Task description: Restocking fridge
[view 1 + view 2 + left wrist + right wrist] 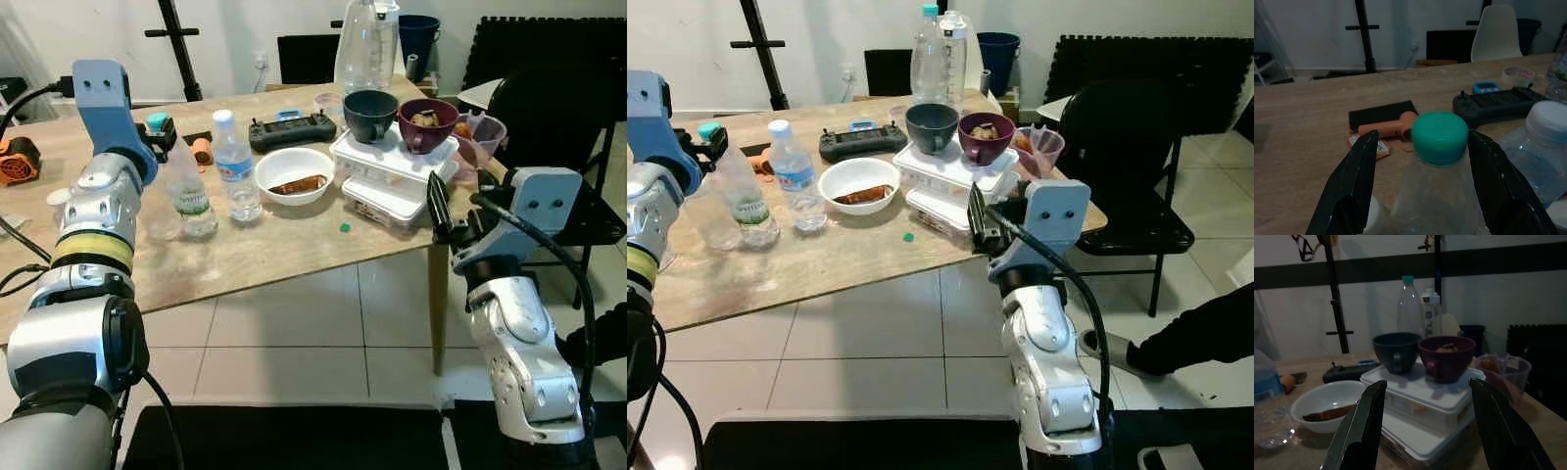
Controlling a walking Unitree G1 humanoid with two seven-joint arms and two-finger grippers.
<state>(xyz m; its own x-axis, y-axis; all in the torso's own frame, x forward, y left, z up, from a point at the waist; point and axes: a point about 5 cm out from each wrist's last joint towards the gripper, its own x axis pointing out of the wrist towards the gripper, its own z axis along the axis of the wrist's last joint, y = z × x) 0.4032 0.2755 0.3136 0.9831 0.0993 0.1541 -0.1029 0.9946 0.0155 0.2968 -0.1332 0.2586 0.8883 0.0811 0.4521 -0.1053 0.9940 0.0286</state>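
Both fingers of spread left hand (pixel 1420 186) flank green-capped bottle (pixel 1439 147), prob. not touching.

No lettering can be read anywhere but on the clear white-capped bottle at the back. The green-capped bottle (pixel 188 192) left of centre in the left eye view wears a pale label with green marks, too small to make out. The white-capped bottle (pixel 235 164) just right of it carries a blue band, also illegible. The lower food box (pixel 390 204) at centre right shows a printed strip along its side, blurred beyond reading.
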